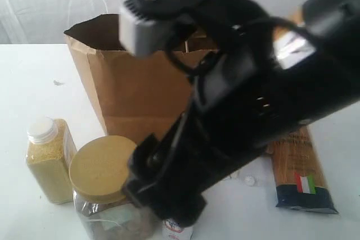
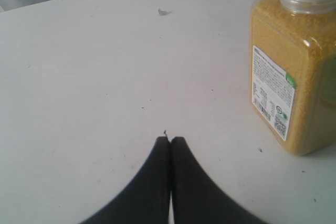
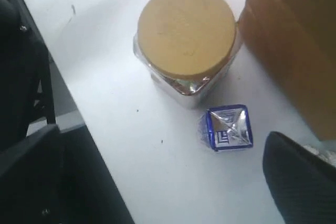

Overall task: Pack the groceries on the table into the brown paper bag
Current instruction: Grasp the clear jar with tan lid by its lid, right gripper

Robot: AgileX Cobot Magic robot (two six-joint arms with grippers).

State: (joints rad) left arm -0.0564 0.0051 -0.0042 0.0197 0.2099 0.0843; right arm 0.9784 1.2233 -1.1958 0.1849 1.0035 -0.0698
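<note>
The brown paper bag [image 1: 132, 91] stands open at the back of the white table [image 1: 22, 77]. In front of it are the yellow-grain bottle [image 1: 48, 161] [image 2: 291, 72], the tan-lidded jar [image 1: 104, 167] [image 3: 186, 30] and the small blue-white carton [image 3: 227, 128] [image 1: 177, 231]. The spaghetti pack [image 1: 301, 170] lies to the right. My right arm sweeps blurred across the middle, and its gripper [image 1: 163, 198] hangs open over the table beside the carton, with both fingers [image 3: 302, 179] showing. My left gripper [image 2: 170, 140] is shut and empty, left of the bottle. The foil-topped jar and pouch are hidden.
A small scrap [image 1: 58, 82] [image 2: 164, 11] lies on the table's left part. In the right wrist view the table's near edge [image 3: 100, 145] runs close to the jar and carton, with dark framework beyond it. A white curtain hangs behind the bag.
</note>
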